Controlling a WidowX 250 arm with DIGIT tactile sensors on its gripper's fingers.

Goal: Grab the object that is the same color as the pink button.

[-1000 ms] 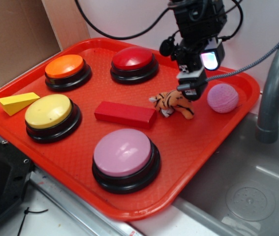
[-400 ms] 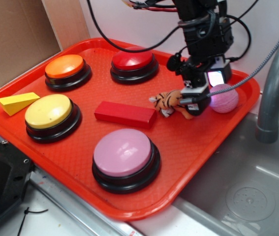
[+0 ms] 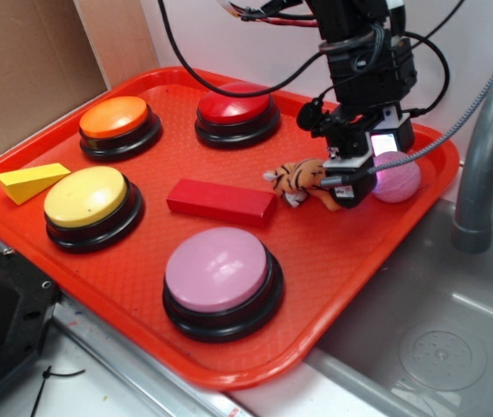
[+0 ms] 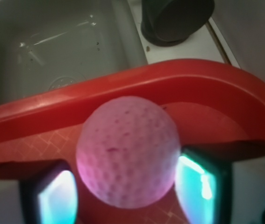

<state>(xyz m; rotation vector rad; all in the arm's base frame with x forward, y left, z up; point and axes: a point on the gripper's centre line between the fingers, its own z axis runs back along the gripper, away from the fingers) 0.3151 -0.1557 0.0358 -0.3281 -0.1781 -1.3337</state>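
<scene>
The small pink dimpled ball (image 3: 400,179) lies at the right end of the red tray (image 3: 333,261), next to the rim. My gripper (image 3: 375,170) is low over it and open. In the wrist view the ball (image 4: 127,151) sits between the two glowing fingers (image 4: 55,198): a narrow gap shows on the left side, and the right pad is at the ball's edge. The ball rests on the tray floor. The large pink button (image 3: 218,271) with a black base stands at the tray's front.
An orange plush tiger (image 3: 303,180) lies just left of the gripper. A red block (image 3: 220,201), yellow button (image 3: 87,198), orange button (image 3: 116,119), red button (image 3: 236,104) and yellow wedge (image 3: 29,181) fill the tray. A sink (image 3: 437,339) and grey faucet (image 3: 481,156) are to the right.
The gripper has moved right and down, from above the tiger to straddling the pink ball. The ball and other objects have not moved.
</scene>
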